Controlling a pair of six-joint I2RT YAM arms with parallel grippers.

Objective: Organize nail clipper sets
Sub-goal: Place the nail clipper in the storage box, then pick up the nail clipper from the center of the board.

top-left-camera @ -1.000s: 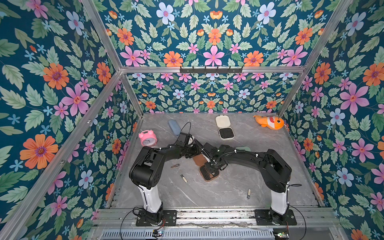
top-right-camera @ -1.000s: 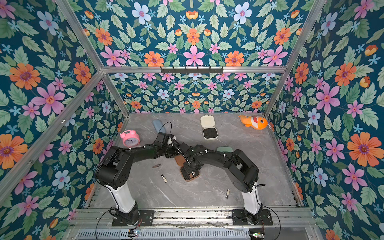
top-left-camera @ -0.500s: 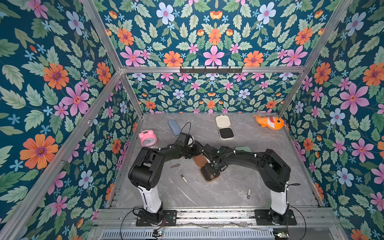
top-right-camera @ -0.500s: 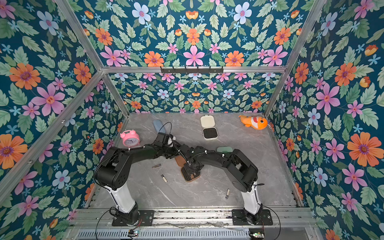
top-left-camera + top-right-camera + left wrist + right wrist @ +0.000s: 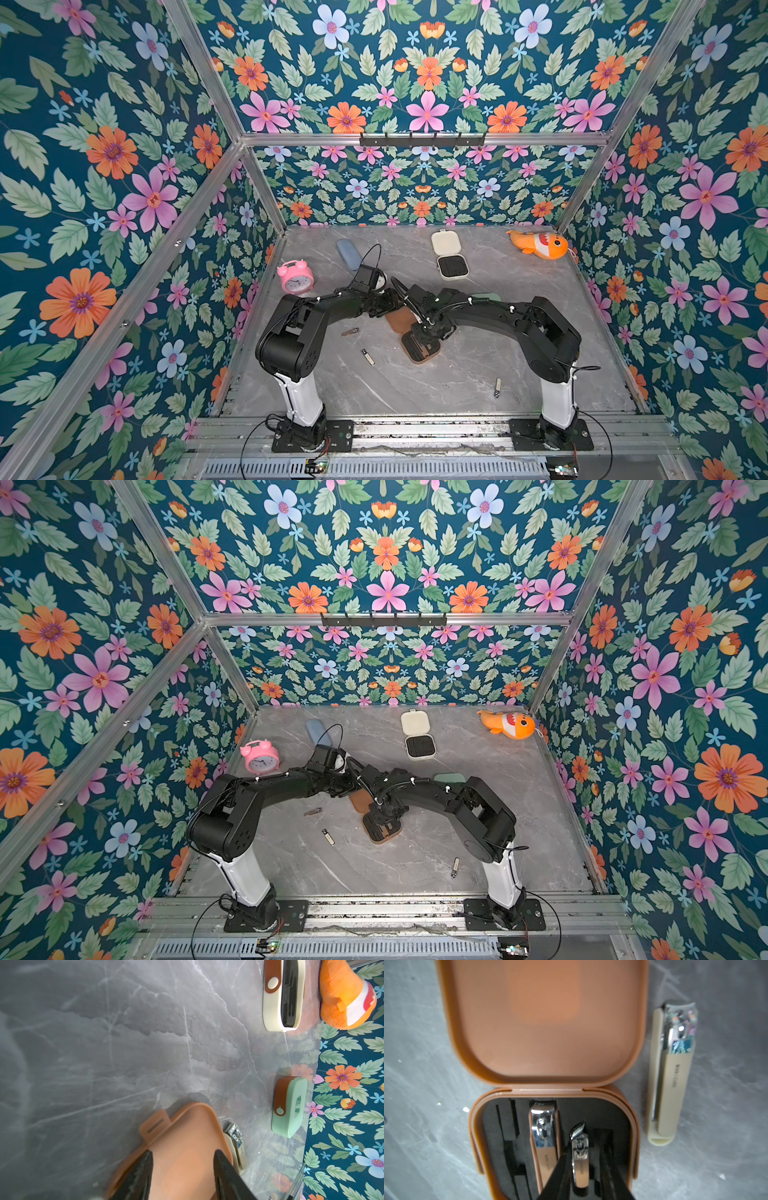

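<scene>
Both top views: brown case (image 5: pixel 422 355) is lying open mid-table (image 5: pixel 457 386), both grippers at it.
L wrist: left gripper (image 5: pixel 182 1153) is sitting w/ jaws apart on its lid (image 5: pixel 187 1126).
R wrist: right gripper (image 5: pixel 584 1153) is standing jaws apart astride small clipper (image 5: pixel 579 1159) in the black insert (image 5: pixel 500 1126). Beige clipper (image 5: pixel 670 1084) is lying just beside the case.

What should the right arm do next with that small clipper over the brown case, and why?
Probably keep the right end effector down and close on the clipper again to finish seating it. The small silver clipper lies on the black insert of the open brown case, beside the larger seated clipper, with a visible gap to one finger, so it looks released but not yet seated.
</scene>
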